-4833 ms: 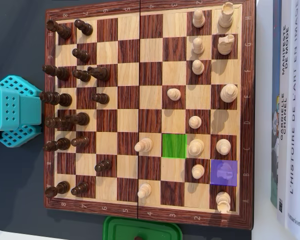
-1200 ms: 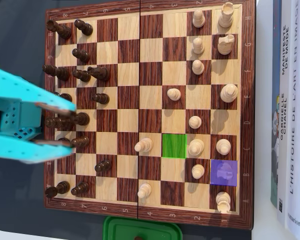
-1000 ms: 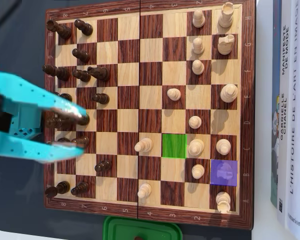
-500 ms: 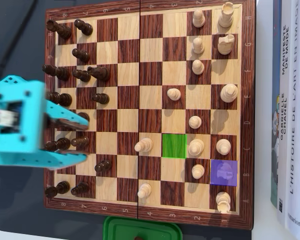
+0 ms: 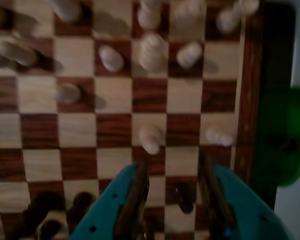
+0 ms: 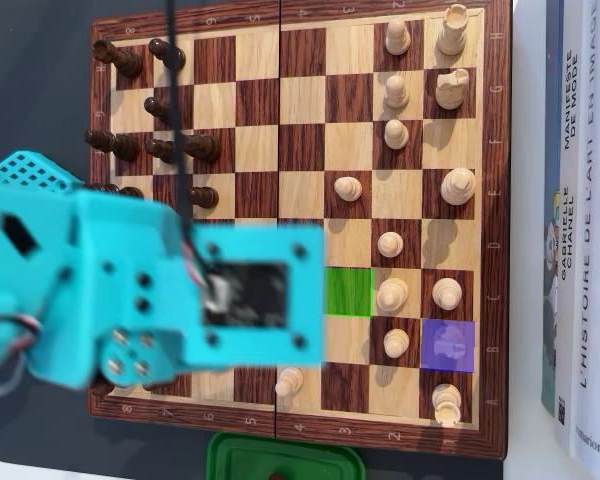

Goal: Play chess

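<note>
A green container [image 6: 285, 458] sits just off the bottom edge of the chessboard [image 6: 300, 20] in the overhead view; only its rim and a dark spot on it show, so what it holds cannot be told. In the wrist view the same green container [image 5: 282, 140] is a blur beyond the board's right border.

Books [image 6: 585, 220] lie along the right side of the board, spines readable: "MANIFESTE DE MODE", "GABRIELLE CHANEL" and "L'HISTOIRE DE L'ART EN IMAGES". The board's frame carries small rank and file letters and digits.

One square is tinted green [image 6: 348, 292] and another purple [image 6: 448, 345] — the purple one has a pale piece on it. Light pieces cluster on the right half, among them a light pawn [image 6: 390, 244] above the green square and a light piece [image 6: 289, 381] near the bottom edge. Dark pieces stand along the left files, such as a dark pawn [image 6: 201, 197].

The teal arm [image 6: 150, 295] reaches in from the left over the lower-left part of the board, its body hiding the squares beneath. In the wrist view the gripper [image 5: 172, 187] points toward the light side, jaws apart and holding nothing — a small dark piece [image 5: 182, 197] stands between them, and a light pawn [image 5: 151, 139] is just ahead.
</note>
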### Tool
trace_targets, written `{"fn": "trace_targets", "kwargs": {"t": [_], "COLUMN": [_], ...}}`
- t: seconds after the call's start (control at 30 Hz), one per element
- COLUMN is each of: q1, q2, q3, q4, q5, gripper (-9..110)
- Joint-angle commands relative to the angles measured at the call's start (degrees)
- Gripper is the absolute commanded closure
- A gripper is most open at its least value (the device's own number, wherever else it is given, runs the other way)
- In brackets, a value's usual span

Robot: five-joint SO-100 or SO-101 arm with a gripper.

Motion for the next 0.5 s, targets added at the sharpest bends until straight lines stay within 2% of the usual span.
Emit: {"fn": "trace_targets", "kwargs": {"t": [0.0, 0.23, 0.47], "q1": [1.67, 1.14, 1.14], "q2": [-5.8, -19.78, -28.83], "q3": [-11.34, -28.83, -39.55], "q4": [4.57, 8.0, 8.26], "q5": [-0.35, -0.26, -0.26], "gripper": [86, 86, 86]}}
